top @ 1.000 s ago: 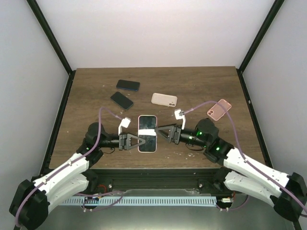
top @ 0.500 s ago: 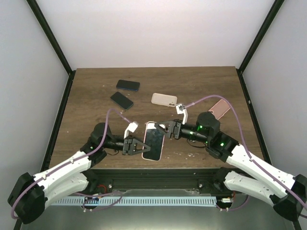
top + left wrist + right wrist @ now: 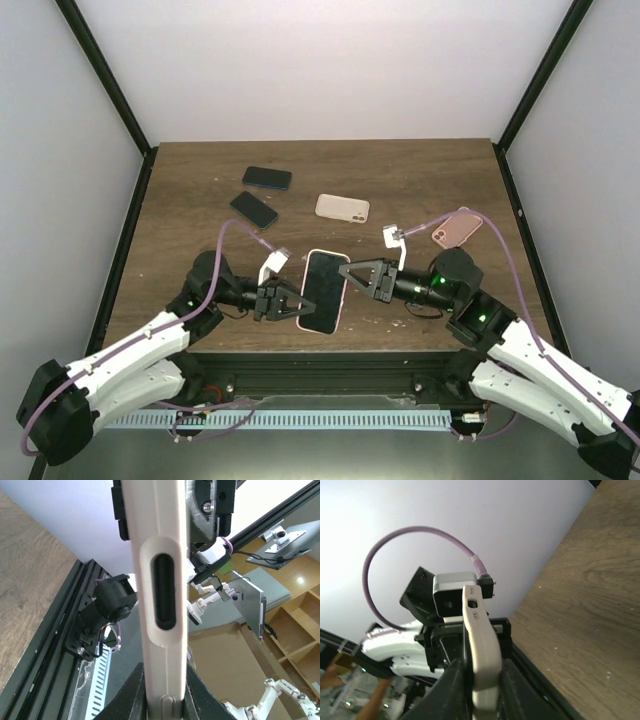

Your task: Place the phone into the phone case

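Note:
A phone with a black screen [image 3: 323,288] sits inside a pale pink phone case and is held tilted above the table's near edge. My left gripper [image 3: 288,303] is shut on the case's lower left edge. My right gripper [image 3: 350,272] is shut on its upper right edge. In the left wrist view the case's side [image 3: 161,605], with a long button slot, runs up between my fingers [image 3: 131,695], the left gripper [image 3: 165,700] clamped on it. In the right wrist view the case's edge [image 3: 481,640] stands in the right gripper [image 3: 482,690].
On the brown table [image 3: 180,220] lie two dark phones [image 3: 267,178] [image 3: 254,209] at the back left, a beige case [image 3: 342,207] at the back middle and a pink case [image 3: 456,228] at the right. Black frame posts stand at the table's sides.
The cased phone was already up in the air between the two grippers a second ago. Both grippers have lifted it a little higher and tilted it, and the right arm has drawn back to the right.

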